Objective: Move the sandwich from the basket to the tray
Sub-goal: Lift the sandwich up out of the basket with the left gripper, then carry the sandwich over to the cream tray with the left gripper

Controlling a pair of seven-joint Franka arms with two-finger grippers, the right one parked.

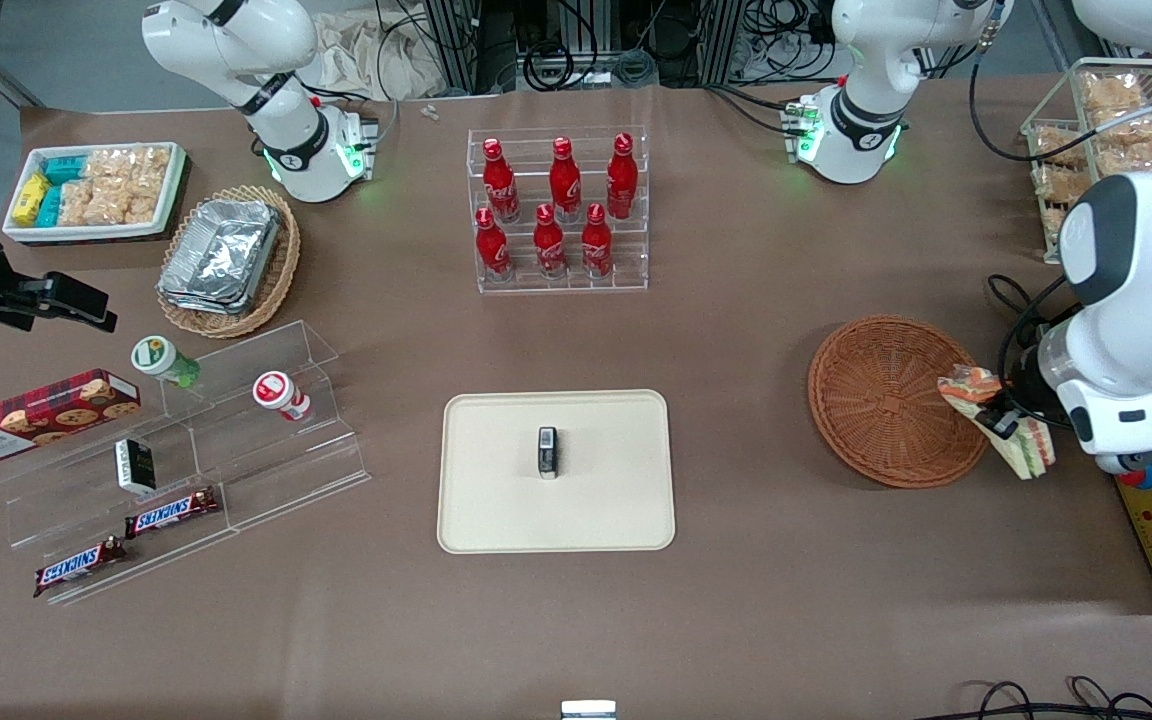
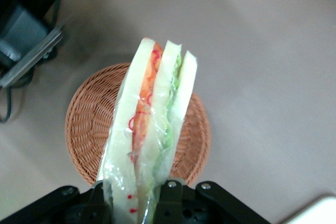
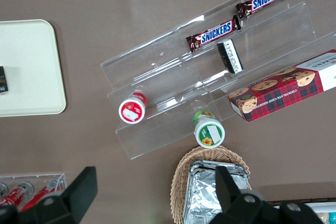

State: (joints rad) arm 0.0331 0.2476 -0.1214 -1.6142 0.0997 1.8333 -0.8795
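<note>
Sandwich [image 2: 152,129] is hanging in the air, pinched at its lower end between the black fingers [image 2: 170,203] of the gripper [image 1: 998,418], with its white bread and red and green filling showing through the clear wrap. From the front it is sitting over the rim of the basket [image 1: 886,398] at the working arm's end of the bench, tilting outward past that rim and clear of the weave. From the wrist, the round reddish-brown basket is lying directly underneath the wedge.

Tray [image 1: 556,515] is resting near the middle of the bench, well apart from the basket and closer to the front edge, and it is carrying only a small dark object [image 1: 547,452] near its centre. Red bottles [image 1: 553,205] are standing in their clear rack farther from the front camera than the tray.

Toward the parked arm's end, a stepped clear stand [image 1: 236,440] is holding two capped jars [image 1: 281,393], a cookie box [image 1: 36,415] and chocolate bars [image 1: 171,513], while a tan basket of foil containers [image 1: 226,260] and a white bin of snacks [image 1: 94,190] are sitting farther from the front camera than that stand.
</note>
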